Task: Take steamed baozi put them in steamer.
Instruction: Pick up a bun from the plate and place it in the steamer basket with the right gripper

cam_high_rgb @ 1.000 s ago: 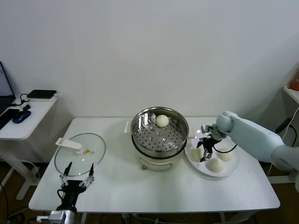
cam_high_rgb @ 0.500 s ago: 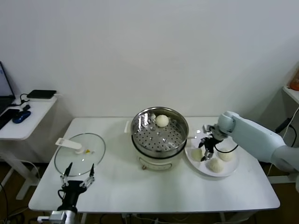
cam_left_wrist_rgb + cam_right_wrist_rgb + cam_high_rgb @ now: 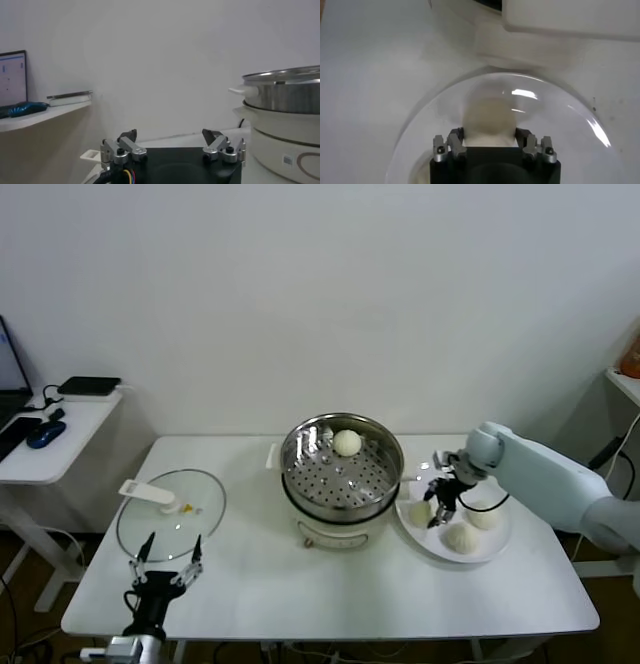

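Desk (image 3: 330, 589) surface, white and wide, carries everything, with the right hand (image 3: 437, 509) working low over its right portion and the left hand (image 3: 165, 569) parked well away at the front left edge. Directly beside the right hand, toward the middle of the desk, stands the steamer (image 3: 342, 466), a shiny steel pot on a white base, with one steamed baozi (image 3: 347, 442) resting on the perforated tray at the far side of the pot. Just beyond the left hand lies a round glass lid (image 3: 171, 510) with a white handle, flat on the desk. Under the right hand sits a white plate (image 3: 491, 546) touching close to the steamer's base, and it holds three more buns: one (image 3: 421, 512) right at the hand's fingers, one (image 3: 460, 537) just in front of the hand toward the desk's near edge, and one (image 3: 485, 516) just outward of it. From the right wrist, the fingers (image 3: 455, 145) are seen drawn in against both sides of the nearest bun (image 3: 489, 117), pinching it while it rests on the plate (image 3: 445, 107). The left hand (image 3: 172, 146) stands spread, with nothing between its fingers, the steamer (image 3: 282, 107) off to its side.
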